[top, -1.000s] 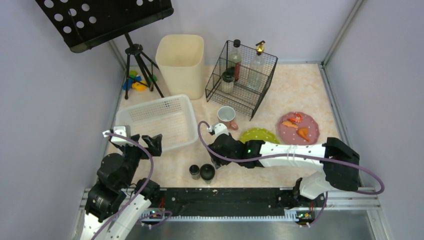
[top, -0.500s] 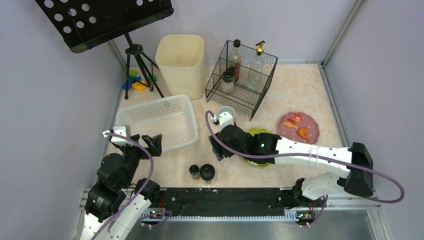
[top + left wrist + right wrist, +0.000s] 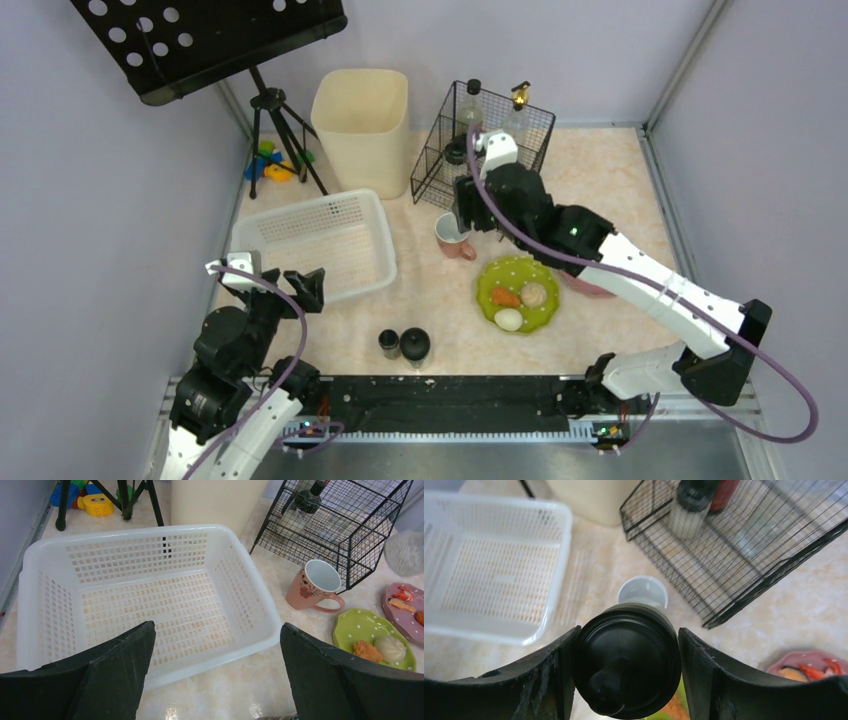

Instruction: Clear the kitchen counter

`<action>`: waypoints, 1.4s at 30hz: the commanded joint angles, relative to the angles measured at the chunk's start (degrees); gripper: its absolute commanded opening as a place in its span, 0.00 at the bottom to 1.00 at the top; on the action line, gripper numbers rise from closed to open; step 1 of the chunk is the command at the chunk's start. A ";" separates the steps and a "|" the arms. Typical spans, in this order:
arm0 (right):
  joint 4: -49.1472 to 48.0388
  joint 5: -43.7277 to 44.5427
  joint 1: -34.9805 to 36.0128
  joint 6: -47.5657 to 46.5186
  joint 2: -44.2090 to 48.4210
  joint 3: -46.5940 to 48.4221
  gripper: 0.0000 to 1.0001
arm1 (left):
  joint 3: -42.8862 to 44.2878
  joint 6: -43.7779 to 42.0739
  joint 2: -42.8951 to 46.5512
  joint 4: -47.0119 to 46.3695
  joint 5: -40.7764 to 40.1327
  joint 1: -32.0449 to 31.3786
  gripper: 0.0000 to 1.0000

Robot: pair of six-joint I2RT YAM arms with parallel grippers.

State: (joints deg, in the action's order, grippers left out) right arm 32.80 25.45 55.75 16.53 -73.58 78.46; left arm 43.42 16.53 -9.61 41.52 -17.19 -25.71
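the left gripper hangs at the near left with its fingers spread wide and nothing between them, aimed at the empty white perforated basket. the kitchen counter runs under everything, from the basket on the left to the plates on the right. it is hard, flat and glossy, so it is not a thing to grasp. anything nudged on it will likely slide rather than tip, so each item wants a lift from above or the sides.

near the front edge stand two small dark-capped shakers. they look light and stiff, and are best pinched round the body. further back is a pink floral mug, upright and probably ceramic, so breakable. the rim wall or the handle looks like the place to grip it.

just above the mug, the right gripper is pressed against the sides of a black-capped container. it looks round, smooth and rigid, and might twist in a loose grip. the black wire rack with its bottles lies just beyond.

to the right, a green plate and a pink plate carry loose food. they look stiff but easy to spill, so they should be kept level and taken by the rim.
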 commanded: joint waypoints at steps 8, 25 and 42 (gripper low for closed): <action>-7.06 -1.82 -13.97 -2.03 -13.57 18.85 0.18 | -0.43 -0.27 1.13 -2.75 0.23 -0.23 0.99; -11.91 3.62 -20.66 0.31 -30.49 30.13 0.15 | -0.36 -0.27 1.92 -2.75 0.75 -0.83 0.99; -16.53 5.55 -23.65 2.38 -33.77 27.74 0.13 | -0.44 -0.36 1.48 -2.81 0.67 -1.03 0.99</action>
State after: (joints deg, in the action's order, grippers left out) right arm 21.87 29.19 32.56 18.11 -106.28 104.75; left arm 43.35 16.53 -8.23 41.52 -16.95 -26.48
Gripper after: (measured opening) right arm 0.647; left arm 0.991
